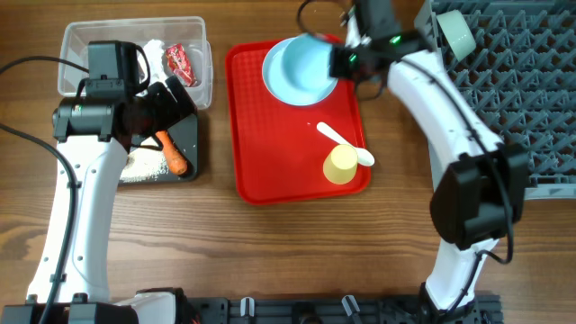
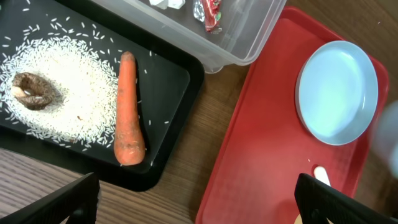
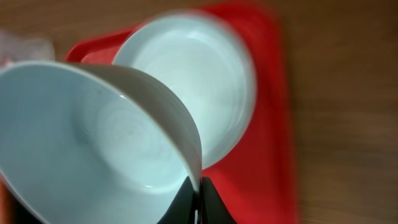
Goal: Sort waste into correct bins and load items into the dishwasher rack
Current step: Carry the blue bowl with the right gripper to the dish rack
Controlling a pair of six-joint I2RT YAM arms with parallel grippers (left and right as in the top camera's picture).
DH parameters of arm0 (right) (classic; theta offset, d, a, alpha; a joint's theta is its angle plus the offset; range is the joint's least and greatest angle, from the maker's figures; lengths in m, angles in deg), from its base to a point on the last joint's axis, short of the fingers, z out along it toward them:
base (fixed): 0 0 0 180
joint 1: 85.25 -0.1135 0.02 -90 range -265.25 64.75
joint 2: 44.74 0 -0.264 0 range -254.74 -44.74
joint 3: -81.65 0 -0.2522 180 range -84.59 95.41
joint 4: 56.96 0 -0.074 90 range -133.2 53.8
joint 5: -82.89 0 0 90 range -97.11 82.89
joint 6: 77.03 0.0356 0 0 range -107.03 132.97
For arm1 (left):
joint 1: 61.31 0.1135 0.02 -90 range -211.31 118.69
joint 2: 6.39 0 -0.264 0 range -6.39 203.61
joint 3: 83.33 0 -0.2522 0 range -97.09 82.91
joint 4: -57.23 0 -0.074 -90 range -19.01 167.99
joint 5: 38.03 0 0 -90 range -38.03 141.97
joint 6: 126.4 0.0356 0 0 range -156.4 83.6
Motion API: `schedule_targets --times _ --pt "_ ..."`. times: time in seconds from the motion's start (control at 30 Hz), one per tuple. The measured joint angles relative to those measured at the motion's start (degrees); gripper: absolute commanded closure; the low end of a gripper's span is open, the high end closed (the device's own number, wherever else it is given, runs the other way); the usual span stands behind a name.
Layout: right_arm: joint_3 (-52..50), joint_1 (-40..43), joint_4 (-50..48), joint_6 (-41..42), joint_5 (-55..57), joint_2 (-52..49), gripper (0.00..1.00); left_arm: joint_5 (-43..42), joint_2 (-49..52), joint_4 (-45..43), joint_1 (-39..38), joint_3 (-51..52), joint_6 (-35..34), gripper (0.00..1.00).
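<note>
No text, label, brand or number can be read in any view. Any print on the small red wrapper [image 2: 211, 12] inside the clear rectangular plastic tub [image 2: 245, 46] is too small to make out.

carrot [image 2: 127, 106] in shallow tray [image 2: 169, 78] | cup [image 1: 341, 165], spoon [image 1: 346, 144] on serving tray [image 1: 270, 135]

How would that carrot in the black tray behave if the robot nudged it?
Probably stiff: the carrot lies straight, unbent. Round and tapered, it might roll in a curve if pushed. Rice grains beside it could help it slide on the black tray.
</note>
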State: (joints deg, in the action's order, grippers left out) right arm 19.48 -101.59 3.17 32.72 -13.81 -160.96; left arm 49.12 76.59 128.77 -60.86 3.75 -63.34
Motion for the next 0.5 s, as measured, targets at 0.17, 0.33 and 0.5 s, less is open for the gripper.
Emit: schedule_targets --times 0.17,0.33,0.5 --pt "6.34 3.65 3.85 -4.74 14.64 2.27 0.96 0.00 0.00 0.00 0.00 0.00 0.00 0.00" --pt "7.08 7.93 3.87 -6.51 36.24 4.81 0.96 0.00 0.00 0.00 0.02 0.00 0.00 0.00" --pt "6.78 9.68 3.76 -7.06 55.93 4.81 0.96 0.00 0.00 0.00 0.02 0.00 0.00 0.00"
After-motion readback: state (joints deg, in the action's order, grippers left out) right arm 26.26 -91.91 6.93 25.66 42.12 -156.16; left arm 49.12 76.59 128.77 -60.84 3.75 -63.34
